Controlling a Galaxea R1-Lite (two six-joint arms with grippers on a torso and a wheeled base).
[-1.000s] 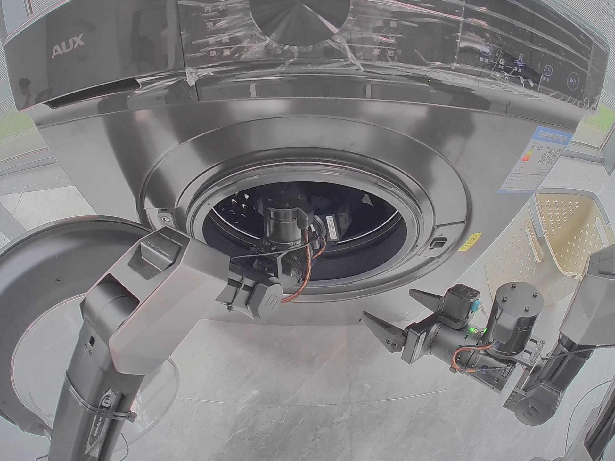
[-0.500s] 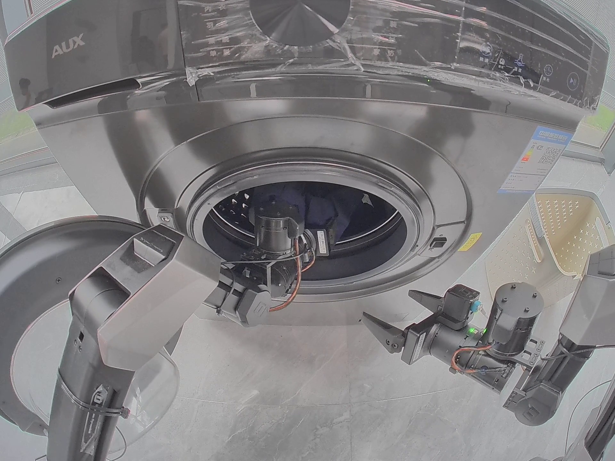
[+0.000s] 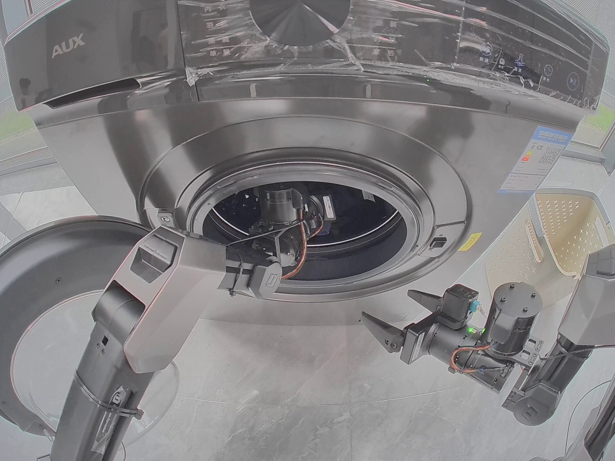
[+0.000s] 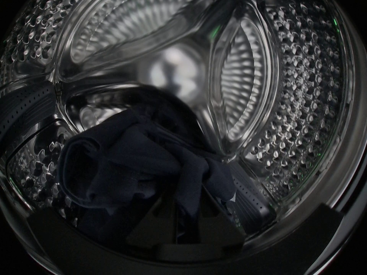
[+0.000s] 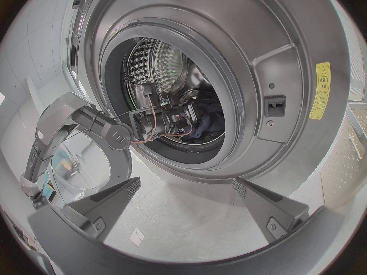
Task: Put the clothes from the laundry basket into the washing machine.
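The washing machine (image 3: 442, 161) stands with its round door (image 3: 38, 270) swung out on my left. My left arm's wrist (image 3: 280, 203) is inside the drum opening. In the left wrist view my left gripper (image 4: 187, 207) sits deep in the perforated drum (image 4: 306, 77), its dark fingers nearly together on a bunched navy garment (image 4: 126, 161) that drapes over them. The same navy garment (image 5: 210, 125) shows past that arm in the right wrist view. My right gripper (image 3: 389, 307) (image 5: 185, 180) hangs open and empty over the floor, below and right of the opening.
A cream perforated laundry basket (image 3: 564, 232) (image 5: 349, 153) stands to the right of the machine, beside my right arm. Pale marble floor (image 3: 288, 379) lies in front of the machine. The door's glass bowl (image 5: 82, 165) is close to my left elbow.
My left arm drew back and dipped half a second ago, then pushed up and deeper into the drum. The right arm has stayed put.
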